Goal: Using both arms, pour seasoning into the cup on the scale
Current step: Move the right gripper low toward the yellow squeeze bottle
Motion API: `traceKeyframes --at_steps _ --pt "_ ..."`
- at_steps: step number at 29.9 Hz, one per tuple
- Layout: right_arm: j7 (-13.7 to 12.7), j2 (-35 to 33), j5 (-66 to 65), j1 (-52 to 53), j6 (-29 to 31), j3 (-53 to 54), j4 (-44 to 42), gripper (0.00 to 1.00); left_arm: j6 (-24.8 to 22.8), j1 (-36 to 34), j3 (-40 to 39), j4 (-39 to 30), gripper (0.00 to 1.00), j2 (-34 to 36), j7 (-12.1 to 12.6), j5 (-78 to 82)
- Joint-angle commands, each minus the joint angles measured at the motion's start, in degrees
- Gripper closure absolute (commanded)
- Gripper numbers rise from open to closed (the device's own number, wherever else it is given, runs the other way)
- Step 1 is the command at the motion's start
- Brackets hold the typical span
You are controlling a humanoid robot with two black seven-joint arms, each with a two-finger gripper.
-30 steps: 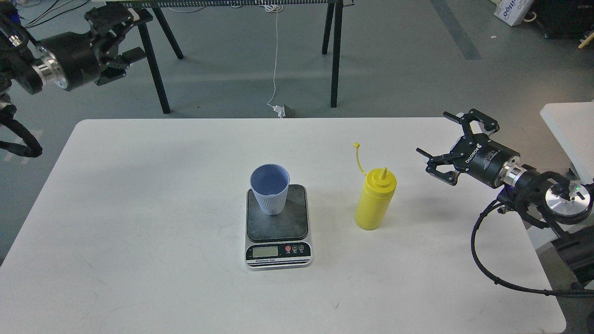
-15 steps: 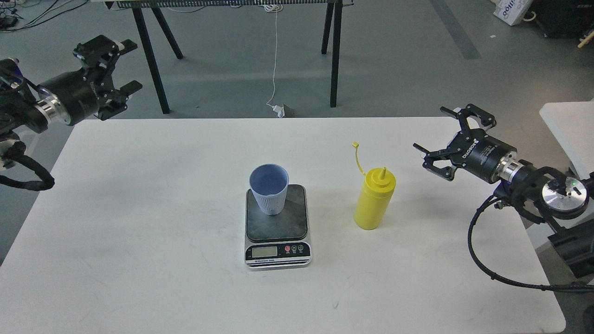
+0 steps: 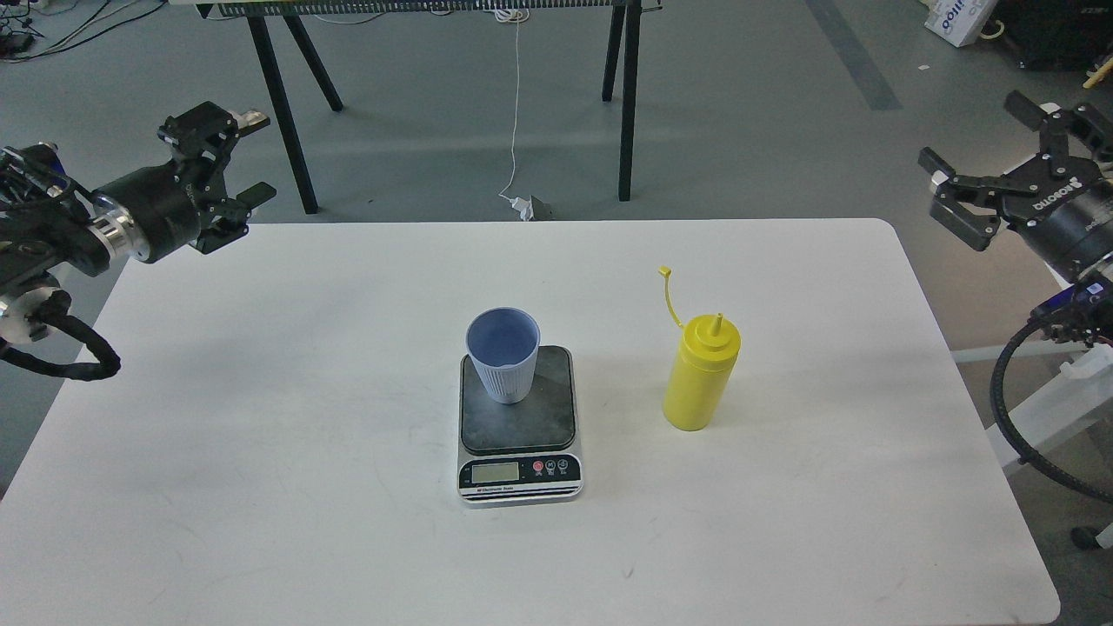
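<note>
The yellow seasoning bottle (image 3: 700, 374) stands upright on the white table (image 3: 261, 417), right of centre, its cap strap hanging up to the left. The light-blue ribbed cup (image 3: 503, 354) stands upright and looks empty on the far left part of the scale's (image 3: 519, 423) dark plate. My left gripper (image 3: 233, 161) is open and empty above the table's far left corner, far from the cup. My right gripper (image 3: 987, 152) is open and empty, raised beyond the table's right edge, well away from the bottle.
Black trestle legs (image 3: 628, 96) stand on the grey floor behind the table, with a white cable (image 3: 516, 113) hanging between them. A second white surface shows at the right edge behind my right arm. A cardboard box (image 3: 961, 19) lies at the far right.
My right gripper has pulled back up and to the right, away from the bottle and off the table. My left gripper has come down and toward the table's far left corner. Bottle, cup and scale have not moved.
</note>
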Motion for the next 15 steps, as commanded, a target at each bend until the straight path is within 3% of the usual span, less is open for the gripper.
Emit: traceKeyframes --at_steps 1,10,15 --pt "-0.04 -1.31 5.99 -8.95 0.00 0.12 5.15 0.02 0.00 0.06 -0.06 0.58 0.01 -1.26 0.00 0.02" --pt "-0.04 -1.40 6.35 -26.19 0.00 2.84 13.60 0.02 0.00 1.81 -0.06 0.66 0.01 -0.91 0.00 0.02" --pt "-0.04 -0.70 6.00 -30.68 0.00 1.88 15.10 0.02 0.00 1.90 -0.06 0.66 0.01 -0.73 0.00 0.02"
